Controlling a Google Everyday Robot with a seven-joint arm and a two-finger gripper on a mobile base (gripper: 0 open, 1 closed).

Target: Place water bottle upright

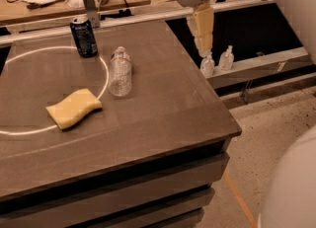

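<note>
The bottle [120, 71] lies on its side on the table [168, 103], white cap pointing toward the far edge and base toward the near one. Its body lies just outside the right arc of a white circle [24, 131] marked on the tabletop. Its clear ribbed wall seems to hold no liquid, though with plastic this transparent that is hard to judge. A dark blue can [84, 37] stands upright just behind and to the left of it, close but apart; whether its top is opened cannot be made out. A yellow sponge [74, 107] lies flat across the circle's line, nearer the front. The gripper [203, 49] hangs pointing down off the table's far right corner, well apart from the bottle and above two pump bottles [208, 65] on a low shelf [266, 57]. Its tip overlaps the top of the nearer one, and I cannot tell whether it is released or clenched. The arm above it is cut off by the top edge. Pale rounded robot parts crowd the right side, mostly out of view. A workbench [49, 5] behind carries cables and tools too jumbled to name.
</note>
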